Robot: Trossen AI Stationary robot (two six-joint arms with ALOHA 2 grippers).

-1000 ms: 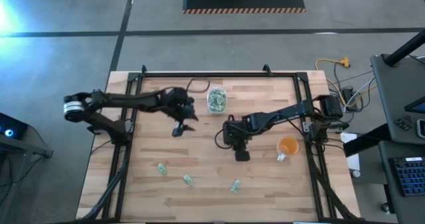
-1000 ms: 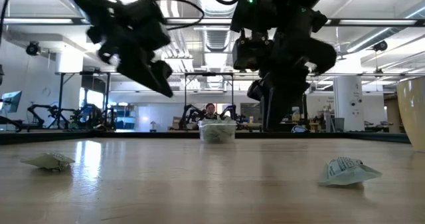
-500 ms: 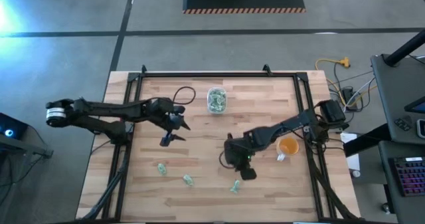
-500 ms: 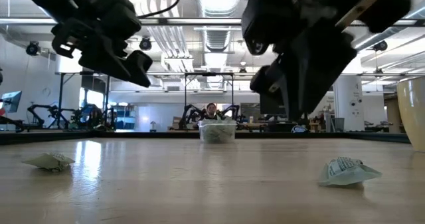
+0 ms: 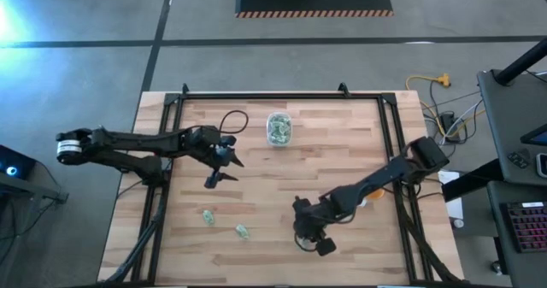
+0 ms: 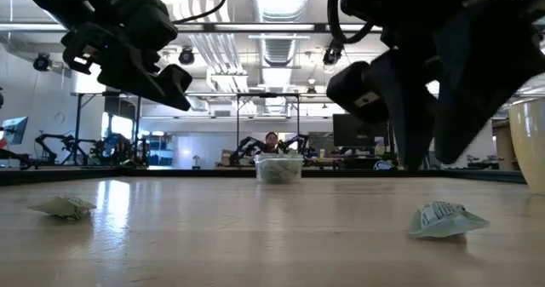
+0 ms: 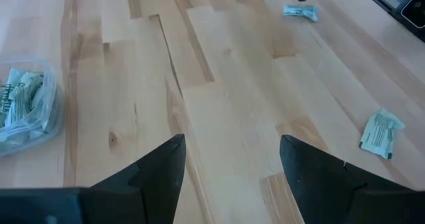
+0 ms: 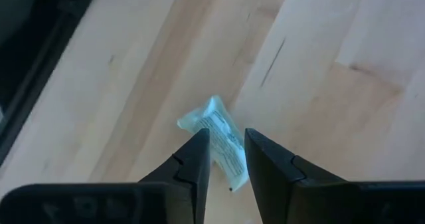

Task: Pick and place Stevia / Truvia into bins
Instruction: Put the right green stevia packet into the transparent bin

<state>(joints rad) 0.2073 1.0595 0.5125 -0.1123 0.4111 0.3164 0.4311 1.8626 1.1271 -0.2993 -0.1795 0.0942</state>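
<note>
From above: a pale butcher-block wooden table (image 5: 256, 151) inside a thin black metal frame; near its far edge one small clear rounded-rectangular plastic tub (image 5: 279, 128), filled with a heap of green-and-white packets too small to count. Two crumpled green-and-white paper sweetener packets lying loose toward the near left, one at (image 5: 208, 216) and one at (image 5: 243, 231), well apart from the tub. Left gripper (image 5: 224, 168) over the bare left-centre boards, fingers spread with nothing between them; right gripper (image 5: 313, 239) low over the near-centre boards, covering whatever lies under it. Orange round cup mostly hidden behind the right arm. At table height: smooth glossy wood; tub (image 6: 278, 169) small and far off at centre; two packets, one flat at left (image 6: 62, 207), one puffed and wrinkled at right (image 6: 443, 219); dark blurred bulk of the right gripper (image 6: 426, 91) cut off at the top, fingers hard to make out here; pale cup wall cut off at the right edge. From the left wrist: both dark tapered fingers (image 7: 163, 174) wide apart and empty over planks; tub's see-through wall (image 7: 50, 114) cut off at the edge; two packets, (image 7: 301, 11) and (image 7: 381, 131). From the right wrist: fingers (image 8: 192, 161) narrowly parted, astride one creased packet (image 8: 219, 141), its lower end in view; grip not closed on it.
</note>
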